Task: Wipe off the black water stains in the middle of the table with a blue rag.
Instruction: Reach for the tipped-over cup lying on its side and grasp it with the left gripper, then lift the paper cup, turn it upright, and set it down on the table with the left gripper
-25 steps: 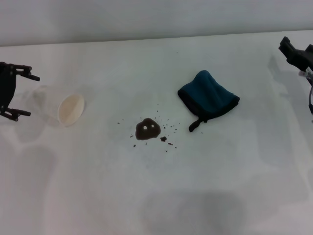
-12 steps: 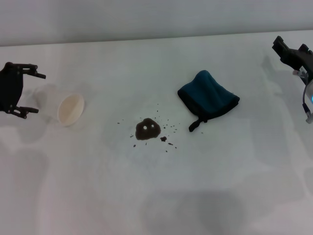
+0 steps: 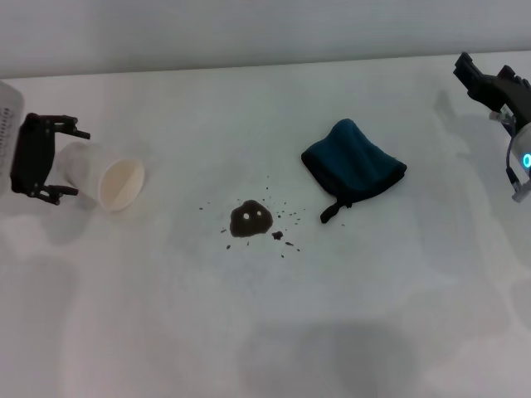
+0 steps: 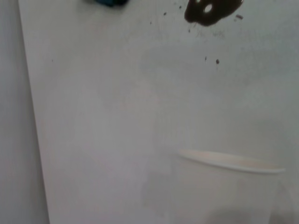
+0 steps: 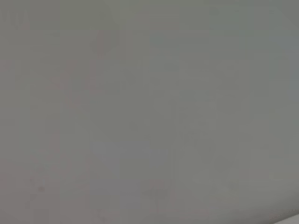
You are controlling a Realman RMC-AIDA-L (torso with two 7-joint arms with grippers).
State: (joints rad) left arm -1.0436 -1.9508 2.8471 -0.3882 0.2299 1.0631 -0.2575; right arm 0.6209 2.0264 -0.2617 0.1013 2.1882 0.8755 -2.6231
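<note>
My left gripper (image 3: 66, 158) has its jaws spread wide at the base of a white paper cup (image 3: 109, 179) lying on its side. My right gripper (image 3: 489, 83) sits at the table's far right edge; it's parted. On the matte white table (image 3: 265, 332), the glossy black water stains (image 3: 250, 220) pool mid-surface, the soft, black-edged blue rag (image 3: 353, 164) near them toward my right.

White table (image 3: 348, 332) is carrying a tipped paper cup (image 3: 112, 181) near left edge, black water stains (image 3: 250, 220) mid-table, blue rag (image 3: 354, 166) toward right edge.
</note>
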